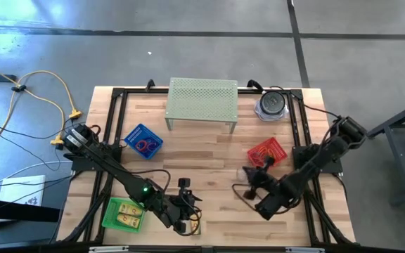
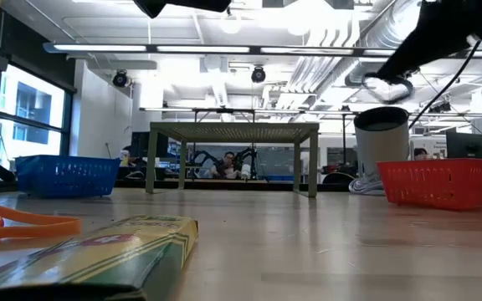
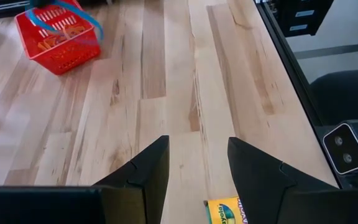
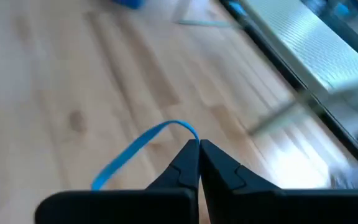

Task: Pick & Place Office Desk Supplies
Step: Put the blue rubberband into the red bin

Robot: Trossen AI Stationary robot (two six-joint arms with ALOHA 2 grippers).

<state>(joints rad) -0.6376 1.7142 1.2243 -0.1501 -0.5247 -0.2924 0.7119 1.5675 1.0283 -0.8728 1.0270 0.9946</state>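
Right tool [image 4: 199, 144] pinching a blue loop [image 4: 143, 147] (left tool [image 3: 197, 163] spread above a yellow box [image 3: 225, 211])

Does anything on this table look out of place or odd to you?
Only small things. A yellow crayon box lies loose on the wood under the open left gripper, outside any basket. The shut right gripper pinches a blue rubber band that dangles above the table. Nothing looks spilled or broken.

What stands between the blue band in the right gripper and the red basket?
Nothing visible does. The right gripper is shut on the blue band above bare table, and the red basket sits close beside it, with open wood between.
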